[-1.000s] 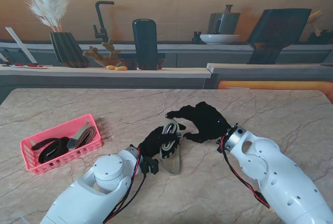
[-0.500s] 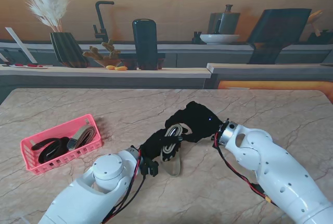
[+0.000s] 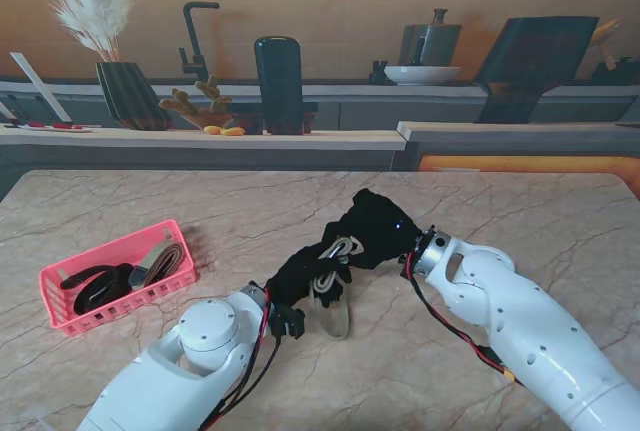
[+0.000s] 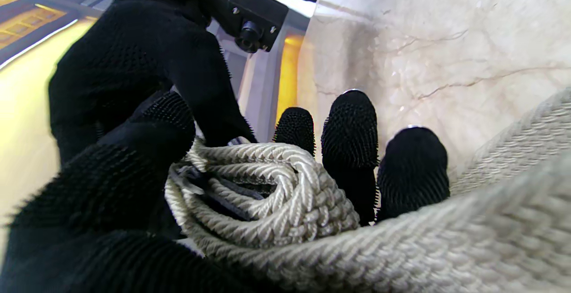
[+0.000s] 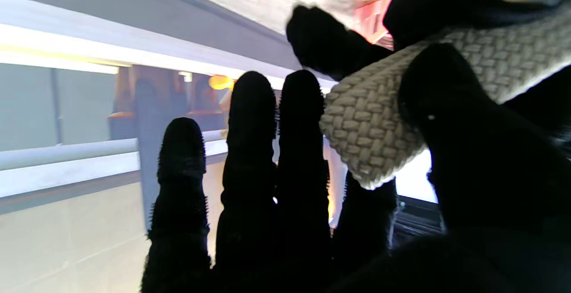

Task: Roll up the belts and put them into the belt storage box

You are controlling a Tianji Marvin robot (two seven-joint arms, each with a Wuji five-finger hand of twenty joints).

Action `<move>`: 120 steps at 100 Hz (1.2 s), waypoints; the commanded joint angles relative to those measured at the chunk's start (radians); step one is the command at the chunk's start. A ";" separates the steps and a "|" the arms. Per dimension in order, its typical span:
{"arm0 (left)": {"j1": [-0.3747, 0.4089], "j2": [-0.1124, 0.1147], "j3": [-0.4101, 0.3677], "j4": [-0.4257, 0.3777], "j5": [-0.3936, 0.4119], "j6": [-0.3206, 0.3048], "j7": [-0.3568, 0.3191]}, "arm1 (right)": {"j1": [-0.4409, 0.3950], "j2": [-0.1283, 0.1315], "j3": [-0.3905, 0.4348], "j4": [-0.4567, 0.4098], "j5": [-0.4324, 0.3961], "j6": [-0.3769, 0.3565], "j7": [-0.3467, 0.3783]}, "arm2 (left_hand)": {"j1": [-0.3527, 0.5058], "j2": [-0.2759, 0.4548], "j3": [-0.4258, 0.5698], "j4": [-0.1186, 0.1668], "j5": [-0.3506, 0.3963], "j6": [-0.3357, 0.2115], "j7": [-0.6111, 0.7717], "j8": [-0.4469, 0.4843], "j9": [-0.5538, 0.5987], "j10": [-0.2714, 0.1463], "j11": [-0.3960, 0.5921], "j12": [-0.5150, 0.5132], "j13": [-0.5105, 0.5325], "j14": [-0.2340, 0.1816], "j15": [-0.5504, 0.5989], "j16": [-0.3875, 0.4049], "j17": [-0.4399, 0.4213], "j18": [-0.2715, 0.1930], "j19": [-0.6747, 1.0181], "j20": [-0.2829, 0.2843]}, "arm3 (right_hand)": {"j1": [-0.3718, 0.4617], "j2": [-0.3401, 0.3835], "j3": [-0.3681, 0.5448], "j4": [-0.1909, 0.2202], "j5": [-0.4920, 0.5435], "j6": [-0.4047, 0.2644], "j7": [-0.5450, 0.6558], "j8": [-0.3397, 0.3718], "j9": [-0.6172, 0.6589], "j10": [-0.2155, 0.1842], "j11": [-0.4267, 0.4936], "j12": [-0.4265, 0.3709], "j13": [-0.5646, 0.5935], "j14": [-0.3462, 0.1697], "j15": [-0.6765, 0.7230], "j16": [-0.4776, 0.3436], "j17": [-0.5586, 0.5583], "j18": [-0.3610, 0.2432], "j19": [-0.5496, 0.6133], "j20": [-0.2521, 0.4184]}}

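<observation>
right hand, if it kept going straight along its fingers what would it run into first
Probably the left hand. The right hand points toward the robot's left, pinching the woven beige belt that the left hand also holds. Farther along sits the pink storage box, well apart. Depth is uncertain.

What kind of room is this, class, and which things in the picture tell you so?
Probably a kitchen, possibly a staged one: a black tap rises from the counter behind the marble table, with a bowl farther along.
</observation>
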 commanded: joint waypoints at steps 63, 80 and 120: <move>0.038 -0.008 -0.017 -0.050 0.075 -0.079 0.079 | -0.110 -0.011 0.175 -0.183 -0.078 0.203 -0.088 | -0.002 0.076 -0.193 0.018 0.009 -0.059 -0.137 0.027 -0.268 0.028 -0.411 -0.307 -0.457 0.011 -0.551 -0.227 -0.492 0.018 -0.575 -0.018 | 0.133 0.115 0.069 0.013 0.145 0.070 0.223 0.065 -0.010 0.109 0.166 0.009 -0.009 0.061 0.151 0.060 -0.014 0.053 0.086 -0.042; 0.049 -0.010 -0.022 -0.061 0.091 -0.097 0.109 | -0.129 -0.008 0.218 -0.230 -0.107 0.214 -0.103 | 0.015 0.068 -0.178 0.021 0.008 -0.063 -0.135 0.032 -0.276 0.022 -0.416 -0.314 -0.462 0.011 -0.559 -0.233 -0.499 0.011 -0.586 -0.025 | 0.138 0.120 0.062 0.016 0.142 0.074 0.222 0.066 -0.018 0.114 0.177 0.006 -0.015 0.064 0.158 0.059 -0.020 0.054 0.093 -0.048; 0.075 0.010 -0.029 -0.113 0.140 -0.100 0.085 | -0.175 -0.008 0.330 -0.352 -0.149 0.236 -0.134 | 0.142 0.103 -0.099 0.030 0.018 -0.049 -0.083 0.058 -0.191 0.002 -0.294 -0.235 -0.366 0.006 -0.431 -0.159 -0.443 0.019 -0.508 0.001 | 0.142 0.131 0.048 0.023 0.131 0.076 0.222 0.073 -0.030 0.113 0.189 0.002 -0.025 0.063 0.167 0.058 -0.029 0.053 0.101 -0.058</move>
